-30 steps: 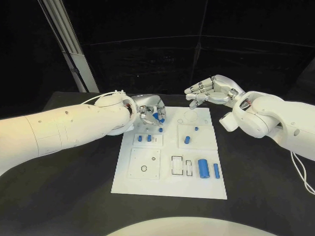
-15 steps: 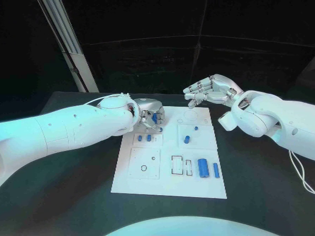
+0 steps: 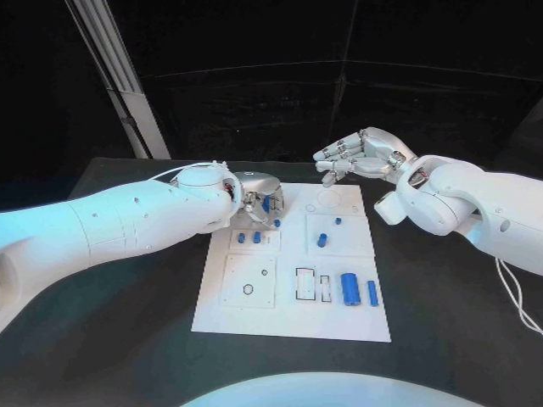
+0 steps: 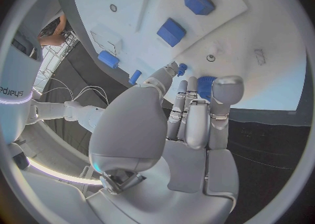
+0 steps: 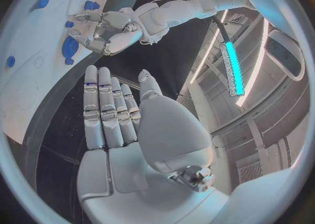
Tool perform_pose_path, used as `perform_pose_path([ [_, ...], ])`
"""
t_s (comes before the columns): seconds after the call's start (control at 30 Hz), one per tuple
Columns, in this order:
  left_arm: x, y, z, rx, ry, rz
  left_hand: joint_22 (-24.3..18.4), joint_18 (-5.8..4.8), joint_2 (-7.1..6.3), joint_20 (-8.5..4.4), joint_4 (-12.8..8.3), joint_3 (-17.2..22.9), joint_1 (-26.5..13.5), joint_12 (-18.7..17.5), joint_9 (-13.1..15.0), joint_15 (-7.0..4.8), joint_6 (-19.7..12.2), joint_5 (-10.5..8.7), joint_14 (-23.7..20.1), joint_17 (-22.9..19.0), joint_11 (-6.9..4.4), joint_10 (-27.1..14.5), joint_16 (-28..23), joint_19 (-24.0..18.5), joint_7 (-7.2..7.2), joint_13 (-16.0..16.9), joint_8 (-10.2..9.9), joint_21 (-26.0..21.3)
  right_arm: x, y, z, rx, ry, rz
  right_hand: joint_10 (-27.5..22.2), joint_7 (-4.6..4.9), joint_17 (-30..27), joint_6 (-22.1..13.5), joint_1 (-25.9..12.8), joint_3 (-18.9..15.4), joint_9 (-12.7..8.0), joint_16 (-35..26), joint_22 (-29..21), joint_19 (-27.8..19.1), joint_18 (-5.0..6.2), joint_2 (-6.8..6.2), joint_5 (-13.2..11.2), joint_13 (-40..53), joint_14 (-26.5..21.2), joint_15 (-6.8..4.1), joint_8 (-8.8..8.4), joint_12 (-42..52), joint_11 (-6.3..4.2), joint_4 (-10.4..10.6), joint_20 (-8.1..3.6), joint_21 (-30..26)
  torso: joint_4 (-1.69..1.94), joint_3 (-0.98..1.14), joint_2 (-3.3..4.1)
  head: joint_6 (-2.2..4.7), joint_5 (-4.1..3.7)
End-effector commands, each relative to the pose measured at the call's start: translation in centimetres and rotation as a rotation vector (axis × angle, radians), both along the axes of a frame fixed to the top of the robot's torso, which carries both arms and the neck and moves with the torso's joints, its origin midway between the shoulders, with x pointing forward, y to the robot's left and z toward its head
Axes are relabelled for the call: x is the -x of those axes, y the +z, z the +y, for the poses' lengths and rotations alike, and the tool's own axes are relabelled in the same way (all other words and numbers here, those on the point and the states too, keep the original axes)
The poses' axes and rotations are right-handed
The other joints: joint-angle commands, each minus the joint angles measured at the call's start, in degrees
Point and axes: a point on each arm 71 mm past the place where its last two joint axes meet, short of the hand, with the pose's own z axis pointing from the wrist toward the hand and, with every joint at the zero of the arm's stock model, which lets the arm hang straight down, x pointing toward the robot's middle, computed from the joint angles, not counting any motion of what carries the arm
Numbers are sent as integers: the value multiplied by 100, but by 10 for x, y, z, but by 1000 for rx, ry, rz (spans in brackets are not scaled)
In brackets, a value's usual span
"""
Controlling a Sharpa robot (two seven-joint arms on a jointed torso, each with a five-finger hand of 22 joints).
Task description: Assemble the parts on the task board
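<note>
Black tabletop (image 3: 125,322), white task board (image 3: 290,318); left hand (image 3: 257,200) fingers part open around small blue part (image 4: 205,86), likely light, rigid, slippery; right hand (image 3: 360,156) fingers close together, empty.

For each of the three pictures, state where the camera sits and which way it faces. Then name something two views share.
Head view: on the robot's head, looking down at the task board; both arms enter from the sides.
Left wrist view: behind the left hand, facing the board; its fingers sit by a blue part.
Right wrist view: behind the right hand, facing the board's edge.
Shared: the left hand shows in head and right wrist views.
</note>
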Motion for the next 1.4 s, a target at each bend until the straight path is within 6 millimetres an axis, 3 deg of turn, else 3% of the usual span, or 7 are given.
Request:
perform_pose_path([
  [0.03, -1, -2, -2, -16, -6, 7, 34, -89, 76, -10, -19, 15, 1, -35, -8, -21, 52, -21, 176, -2, -13, 56, 32, 37, 0, -16, -44, 40, 0, 2, 2, -3, 8, -13, -39, 4, -7, -34, -4, -6, 7, -25, -8, 16, 17, 36, 29, 0, -25, 2, 10, 40, -3, -40, 22, -18, 6, -4, -1, -13, -2],
  [1.23, -3, -14, -14, -49, -13, 54, 286, -120, 195, -25, -99, 199, 80, -124, 3, -43, 212, -22, 184, -20, -47, 251, 60, 62, -32, -92, -140, 246, 1, 2, 6, -4, 18, -9, -43, 5, -9, -34, -9, -2, 8, -22, -12, 18, 17, 46, 33, 1, -26, 3, 12, 45, -2, -38, 23, -24, -23, 7, 8, -14, 42],
  [1.33, -3, -15, -14, -53, -8, 56, 336, -125, 236, -35, -118, 255, 98, -131, 7, -57, 267, -32, 183, -26, -64, 319, 65, 65, -45, -92, -148, 287, 1, 2, 6, -4, 18, -9, -43, 5, -9, -34, -9, -2, 8, -22, -12, 18, 17, 46, 33, 1, -26, 3, 12, 45, -2, -38, 23, -24, -26, 9, 9, -14, 41],
  [1.4, -4, -16, -13, -55, -6, 58, 414, -135, 298, -50, -177, 349, 178, -113, 14, -86, 337, -136, 185, -23, -87, 413, 74, 77, -62, -82, -143, 350, 1, 2, 6, -4, 18, -9, -43, 5, -9, -34, -9, -2, 8, -22, -12, 18, 17, 46, 33, 1, -26, 3, 12, 45, -2, -38, 23, -24, -24, 8, 11, -12, 39],
])
